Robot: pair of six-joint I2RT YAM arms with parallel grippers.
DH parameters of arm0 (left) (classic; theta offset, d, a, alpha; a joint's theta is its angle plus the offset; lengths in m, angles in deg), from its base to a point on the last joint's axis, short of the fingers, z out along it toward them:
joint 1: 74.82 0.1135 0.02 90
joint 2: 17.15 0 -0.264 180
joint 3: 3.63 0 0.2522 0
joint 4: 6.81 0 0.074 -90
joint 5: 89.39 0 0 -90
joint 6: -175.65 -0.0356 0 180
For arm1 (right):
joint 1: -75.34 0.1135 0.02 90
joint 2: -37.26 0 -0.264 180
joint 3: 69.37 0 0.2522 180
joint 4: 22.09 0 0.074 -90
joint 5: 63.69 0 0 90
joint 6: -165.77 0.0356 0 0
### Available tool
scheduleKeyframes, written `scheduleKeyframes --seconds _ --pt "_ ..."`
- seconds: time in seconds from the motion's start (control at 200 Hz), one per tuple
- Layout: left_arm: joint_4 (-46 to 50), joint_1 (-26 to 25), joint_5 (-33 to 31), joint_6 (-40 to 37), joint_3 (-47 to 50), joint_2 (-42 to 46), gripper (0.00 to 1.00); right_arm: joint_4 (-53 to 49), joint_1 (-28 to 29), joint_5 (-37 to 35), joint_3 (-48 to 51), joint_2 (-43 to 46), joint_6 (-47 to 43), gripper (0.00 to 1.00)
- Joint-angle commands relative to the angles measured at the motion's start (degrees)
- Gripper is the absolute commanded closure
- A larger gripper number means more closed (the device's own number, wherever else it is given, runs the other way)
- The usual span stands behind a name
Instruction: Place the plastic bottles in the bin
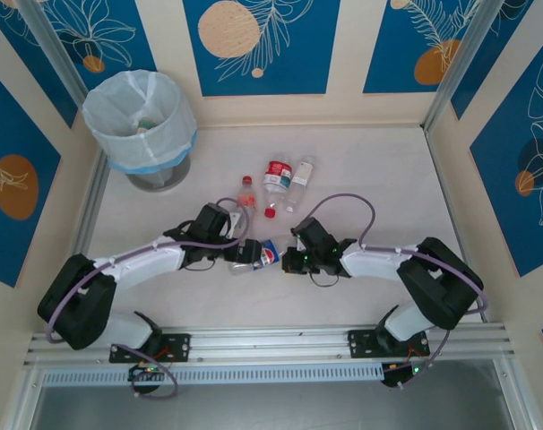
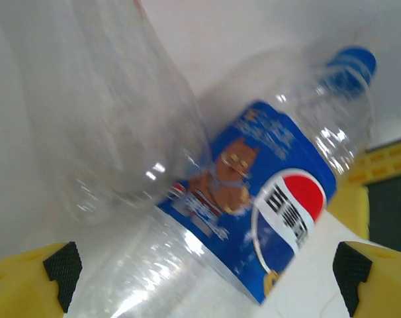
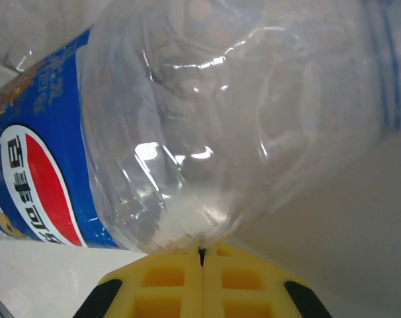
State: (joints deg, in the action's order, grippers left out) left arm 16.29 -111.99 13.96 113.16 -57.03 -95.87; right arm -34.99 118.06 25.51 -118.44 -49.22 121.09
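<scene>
Blue-label bottle [image 1: 261, 255]: on its side on the table [image 1: 388, 188], near the front middle, between the two grippers; clear body, blue cap [image 2: 354, 61], Pepsi roundel on the label.
Left gripper [image 2: 207, 268]: spread wide, with the black pads [image 2: 63, 265] on either side of the blue-label bottle and neither seen pressing on it; nothing gripped.
Right gripper [image 3: 202, 258]: yellow fingers closed flat against each other, nothing between them; the bottle's clear end sits just above the tips – whether it touches them cannot be told.
Red-capped bottle [image 1: 245, 195]: just behind the left gripper; clear body close alongside the blue-label bottle in the left wrist view, blurred there.
Red-label bottle [image 1: 276, 177]: a little further back, near the table's middle, with a red cap at its near end.
White-label bottle [image 1: 298, 184]: just beside the red-label one, on its right.
Bin [image 1: 119, 143]: far left corner of the table, well apart from all the bottles on the table; grey, with a translucent white liner that has a light blue band – something small lies inside, too small to make out.
</scene>
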Motion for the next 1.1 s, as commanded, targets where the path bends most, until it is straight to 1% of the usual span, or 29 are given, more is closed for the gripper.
scheduleKeyframes --seconds 0.0,0.135,0.28,0.32,0.45,0.595,0.68,0.765,0.91,0.98,1.055,1.095 --pt "-1.36 -0.97 2.57 2.96 2.29 2.92 0.01 0.54 -0.27 1.01 -3.48 -2.92 -1.44 1.00" --pt "-2.39 -2.76 3.12 4.64 3.75 5.09 0.01 1.49 -0.27 2.60 -7.45 -6.80 -2.26 1.00" --pt "-2.20 -4.86 3.03 5.24 3.26 6.05 0.01 1.02 -0.49 3.48 -11.14 -9.55 -2.26 0.99" --pt "-1.54 -5.53 2.44 5.23 2.94 6.10 0.01 0.82 -0.67 3.70 -11.51 -9.63 -2.12 0.97" --pt "3.22 -8.28 -2.38 4.01 0.95 5.71 0.01 -0.59 -1.17 1.66 -11.07 -7.46 -1.60 0.84" --pt "10.75 -9.13 -10.78 3.91 -1.89 5.05 0.01 -3.05 -1.63 -3.56 -8.06 -1.60 -0.42 0.72" --pt "13.93 -9.18 -13.81 3.87 -4.19 4.11 0.01 -4.96 -2.01 -7.61 -5.96 2.83 0.21 0.65" --pt "18.02 -9.97 -17.44 3.34 -8.10 2.09 0.01 -7.16 -2.45 -11.52 -4.86 7.13 -0.29 0.53" --pt "24.19 -12.92 -22.07 1.67 -15.05 -3.97 0.01 -10.88 -2.99 -16.35 -4.77 12.08 -1.08 0.35" --pt "27.40 -14.27 -24.38 2.72 -18.40 -7.29 0.01 -12.23 -3.08 -18.04 -4.85 13.59 -1.99 0.17" --pt "31.97 -15.74 -27.95 5.20 -22.68 -10.87 0.01 -14.25 -3.00 -20.71 -4.86 14.93 -2.77 0.00" --pt "34.19 -16.45 -29.99 6.99 -24.80 -12.60 0.01 -15.50 -2.86 -22.71 -4.70 15.80 -2.66 0.00"
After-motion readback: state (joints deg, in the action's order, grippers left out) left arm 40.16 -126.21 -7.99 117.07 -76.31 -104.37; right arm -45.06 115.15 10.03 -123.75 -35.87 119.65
